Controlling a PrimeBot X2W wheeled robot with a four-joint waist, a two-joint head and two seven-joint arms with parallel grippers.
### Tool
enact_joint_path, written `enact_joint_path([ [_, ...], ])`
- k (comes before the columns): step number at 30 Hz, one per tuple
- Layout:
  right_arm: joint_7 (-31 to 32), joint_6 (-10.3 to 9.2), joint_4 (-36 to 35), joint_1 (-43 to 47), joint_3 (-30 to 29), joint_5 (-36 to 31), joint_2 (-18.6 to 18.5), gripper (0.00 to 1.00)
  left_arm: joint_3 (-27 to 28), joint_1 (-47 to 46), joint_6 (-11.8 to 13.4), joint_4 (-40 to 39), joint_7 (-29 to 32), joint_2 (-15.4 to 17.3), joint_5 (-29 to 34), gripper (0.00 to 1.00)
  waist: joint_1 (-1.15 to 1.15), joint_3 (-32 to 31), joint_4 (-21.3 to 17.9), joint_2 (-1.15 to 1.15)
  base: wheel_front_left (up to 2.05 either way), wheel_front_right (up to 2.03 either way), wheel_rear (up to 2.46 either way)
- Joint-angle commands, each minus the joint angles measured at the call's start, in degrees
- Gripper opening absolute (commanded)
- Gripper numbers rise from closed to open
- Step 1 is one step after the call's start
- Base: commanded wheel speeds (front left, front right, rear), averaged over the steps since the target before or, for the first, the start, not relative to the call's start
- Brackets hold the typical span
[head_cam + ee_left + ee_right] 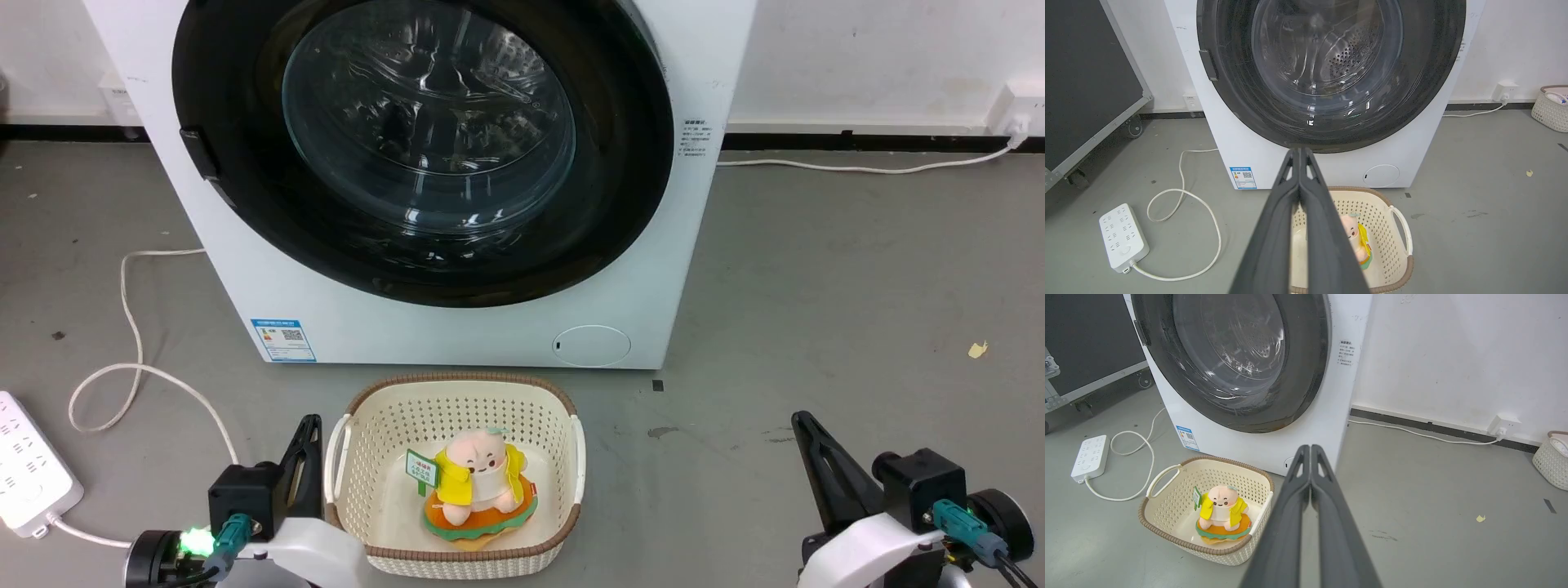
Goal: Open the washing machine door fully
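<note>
The left gripper [1299, 153] and right gripper [1310, 448] sit low, each pinched closed on nothing, flanking a woven-rimmed basket [457, 384] holding a plush toy [478, 478]. Beyond, the washing machine door [424, 122] lies shut, flush in the washing machine [457, 331]. It is likely rigid, heavy and slick-rimmed; the small dark tab [200, 153] at its left edge looks the best hold. Its top is cut off, its hinge hidden
</note>
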Motion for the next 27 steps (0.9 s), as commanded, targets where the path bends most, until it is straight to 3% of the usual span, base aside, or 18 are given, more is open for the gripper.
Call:
enact_joint_path([
  [1,0.04,-0.09,-0.18,-0.68,-0.05,-0.29,0.28,0.00,-0.02,-0.86,-0.25,-0.21,0.02,0.04,0.51,0.00,0.00,0.00,0.00,0.00,0.00,0.00,0.00],
  [27,0.04,-0.09,-0.18,-0.68,-0.05,-0.29,0.28,0.00,-0.02,-0.86,-0.25,-0.21,0.02,0.04,0.51,0.00,0.00,0.00,0.00,0.00,0.00,0.00,0.00],
])
